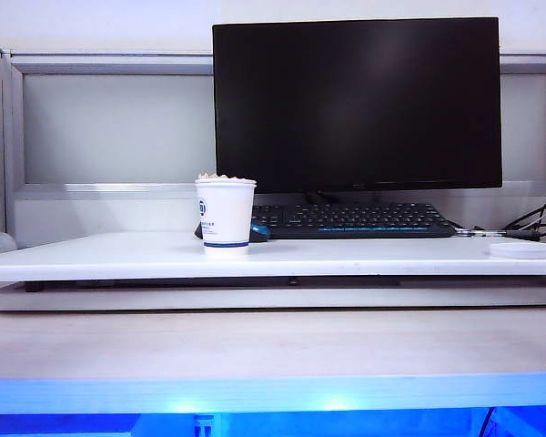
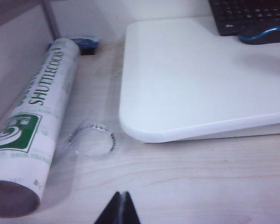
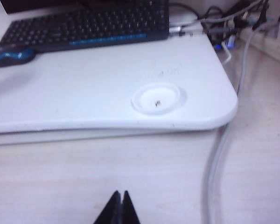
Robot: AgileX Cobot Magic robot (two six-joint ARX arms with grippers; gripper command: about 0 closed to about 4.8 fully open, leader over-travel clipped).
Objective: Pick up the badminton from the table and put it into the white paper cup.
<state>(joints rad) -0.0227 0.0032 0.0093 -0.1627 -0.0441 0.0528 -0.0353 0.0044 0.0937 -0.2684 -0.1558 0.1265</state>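
Note:
The white paper cup with a blue logo stands upright on the white table, left of centre. Cream feather tips of the badminton show just above the cup's rim; the rest of it is hidden inside. No arm appears in the exterior view. My left gripper is shut with nothing in it, low over the wooden desk near the table's left front corner. My right gripper is also shut and empty, over the wooden desk in front of the table's right corner.
A monitor, a keyboard and a blue-black mouse stand at the back. A flat white disc lies near the right corner. A shuttlecock tube and a clear ring lie at the left. Cables run at the right.

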